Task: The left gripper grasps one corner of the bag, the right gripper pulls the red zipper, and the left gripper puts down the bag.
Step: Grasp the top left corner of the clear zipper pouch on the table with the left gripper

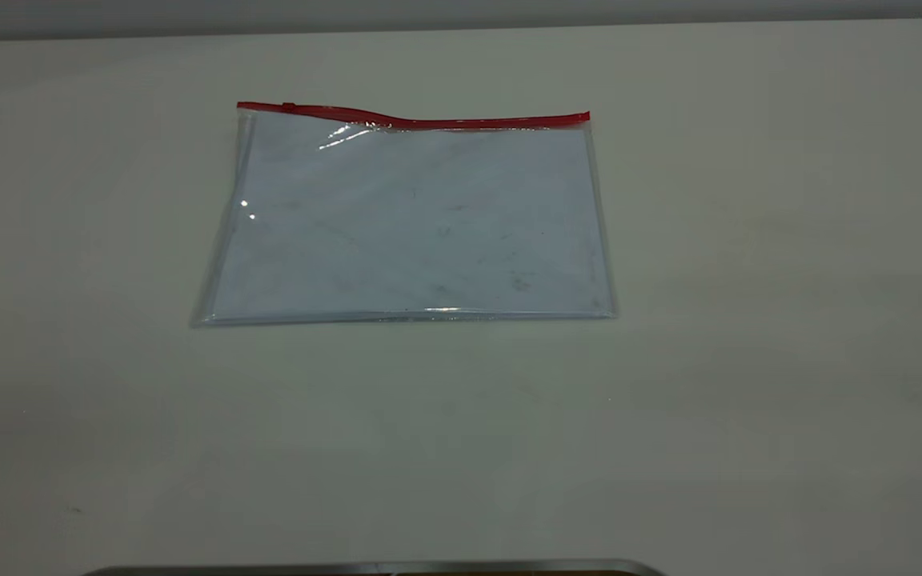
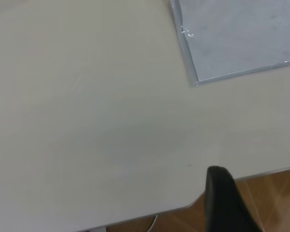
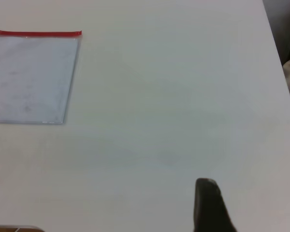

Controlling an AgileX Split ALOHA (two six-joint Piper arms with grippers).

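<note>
The bag, a flat clear pouch with white paper inside, lies flat on the white table. The red zipper runs along its far edge, with the slider tab near the far left corner. Neither gripper shows in the exterior view. In the left wrist view the left gripper is open and empty at the table's edge, apart from a zipperless corner of the bag. In the right wrist view the right gripper is open and empty, apart from the bag and the zipper's end.
The white table spreads wide around the bag. The grey rim of a cutout in the table lies at the near edge. The left wrist view shows the table edge and wooden floor beyond it. The right wrist view shows the table's side edge.
</note>
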